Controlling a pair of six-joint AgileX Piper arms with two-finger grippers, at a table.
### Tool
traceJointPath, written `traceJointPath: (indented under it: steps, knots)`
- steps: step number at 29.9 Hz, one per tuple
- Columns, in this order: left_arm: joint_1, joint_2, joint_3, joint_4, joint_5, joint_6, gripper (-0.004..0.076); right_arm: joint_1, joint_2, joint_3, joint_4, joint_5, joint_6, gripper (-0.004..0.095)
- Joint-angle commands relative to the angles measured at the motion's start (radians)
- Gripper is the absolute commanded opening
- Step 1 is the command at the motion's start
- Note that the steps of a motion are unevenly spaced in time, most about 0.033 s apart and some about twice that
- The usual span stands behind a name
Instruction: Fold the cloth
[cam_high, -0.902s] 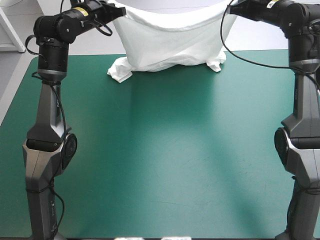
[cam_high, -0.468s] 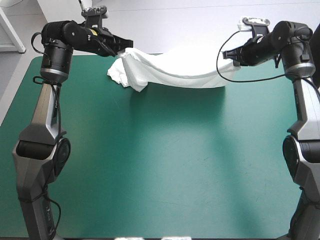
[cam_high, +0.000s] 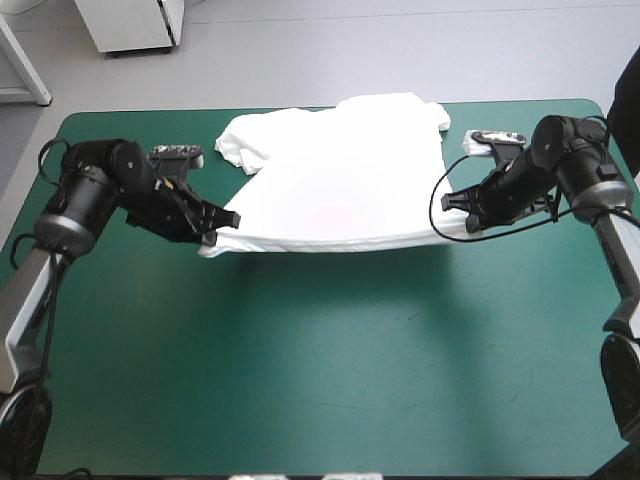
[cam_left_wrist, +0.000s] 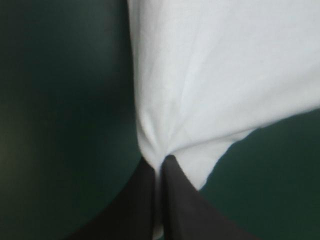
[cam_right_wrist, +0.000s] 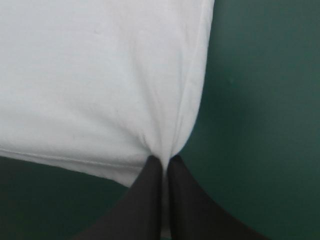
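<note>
**White T-shirt drawn down flat onto the worktop**

Just before, we held the T-shirt hanging high over the worktop's far edge. Now it lies spread across the worktop's far half, one sleeve bunched toward the far left corner. Our left gripper pinches the hem corner nearer the worktop's left edge and our right gripper the opposite one, each clamped on fabric. The hem hangs well above the surface. We judge the spreading nearly finished; the folds themselves remain.
</note>
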Motion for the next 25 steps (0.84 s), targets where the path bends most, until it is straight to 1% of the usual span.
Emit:
traceJointPath:
  steps: [1, 6, 10, 12, 20, 25]
  knots:
    - [-0.026, -0.13, 0.119, 0.002, 0.017, 0.0, -0.001, 0.042, -0.111, 0.09, -0.04, 0.006, 0.008, -0.0007]
    - [-0.113, -0.194, 0.286, 0.066, 0.013, -0.032, -0.001, 0.109, -0.193, 0.248, -0.064, 0.006, 0.012, -0.0008]
    - [-0.168, -0.229, 0.399, 0.063, -0.004, -0.045, -0.001, 0.145, -0.255, 0.368, -0.104, 0.006, 0.029, -0.0007]
    - [-0.188, -0.247, 0.444, 0.064, -0.004, -0.06, -0.001, 0.149, -0.284, 0.429, -0.123, 0.006, 0.041, -0.0007]
    - [-0.249, -0.341, 0.561, 0.066, -0.004, -0.136, -0.001, 0.149, -0.419, 0.653, -0.111, 0.006, 0.041, -0.0008]
    - [-0.282, -0.385, 0.635, 0.058, 0.003, -0.166, -0.001, 0.15, -0.473, 0.728, -0.11, 0.004, 0.042, -0.0007]
